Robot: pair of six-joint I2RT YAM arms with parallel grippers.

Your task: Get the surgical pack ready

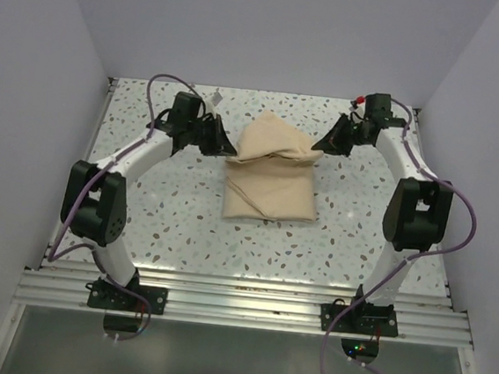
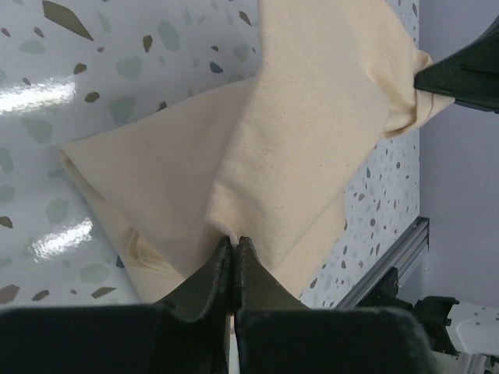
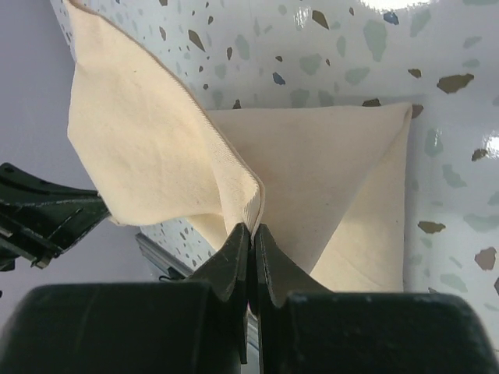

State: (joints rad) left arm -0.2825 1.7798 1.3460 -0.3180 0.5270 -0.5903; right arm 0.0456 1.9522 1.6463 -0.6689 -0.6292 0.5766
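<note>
Nearly wrapped: surgical pack point(image 1: 271, 189) lies mid on the table point(image 1: 175, 224)
Both left tool point(image 1: 228, 148) and right tool point(image 1: 320, 146) clamp corners of its raised far flap; that flap apparently remains to be laid over

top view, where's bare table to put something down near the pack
Bare table runs between the surgical pack and the near rail, and beside the pack's near corners. Crowded at its far end, where the left gripper and right gripper pinch the cloth.
</note>
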